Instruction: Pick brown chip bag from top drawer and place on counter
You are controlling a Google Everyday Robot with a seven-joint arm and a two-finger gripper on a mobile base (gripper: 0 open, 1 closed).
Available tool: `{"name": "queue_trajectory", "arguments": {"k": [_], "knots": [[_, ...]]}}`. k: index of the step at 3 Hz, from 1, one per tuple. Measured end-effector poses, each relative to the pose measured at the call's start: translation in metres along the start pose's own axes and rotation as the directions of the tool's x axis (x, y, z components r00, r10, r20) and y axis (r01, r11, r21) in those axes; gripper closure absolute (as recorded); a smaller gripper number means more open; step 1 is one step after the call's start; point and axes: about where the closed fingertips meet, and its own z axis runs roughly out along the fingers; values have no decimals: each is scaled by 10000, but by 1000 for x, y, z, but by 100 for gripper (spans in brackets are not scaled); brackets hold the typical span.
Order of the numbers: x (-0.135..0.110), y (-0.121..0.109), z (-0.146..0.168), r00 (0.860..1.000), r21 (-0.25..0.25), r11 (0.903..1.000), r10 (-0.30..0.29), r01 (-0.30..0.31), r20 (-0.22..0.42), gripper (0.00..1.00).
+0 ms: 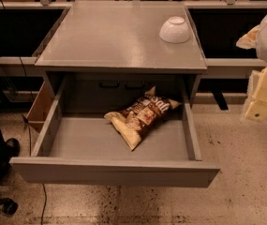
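Observation:
The brown chip bag lies flat in the open top drawer, toward its back right, with pale ends and white lettering facing up. The drawer is pulled fully out toward me. The grey counter is the cabinet's top, above and behind the drawer. My gripper hangs at the right edge of the view, to the right of the cabinet and well clear of the bag, above the drawer's height. It holds nothing that I can see.
A white bowl sits upside down on the counter's back right corner. A cardboard box stands left of the cabinet. A dark chair base and cables are at the lower left. The floor is speckled.

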Motion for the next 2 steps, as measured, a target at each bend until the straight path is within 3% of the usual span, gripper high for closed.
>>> {"name": "queue_trajectory", "arguments": {"k": [1,2], "knots": [[0,-1,3,10000,-11,10000,-40,40,37,0],[1,-12,38,9983,-161,9989,-433,439,386,0]]}}
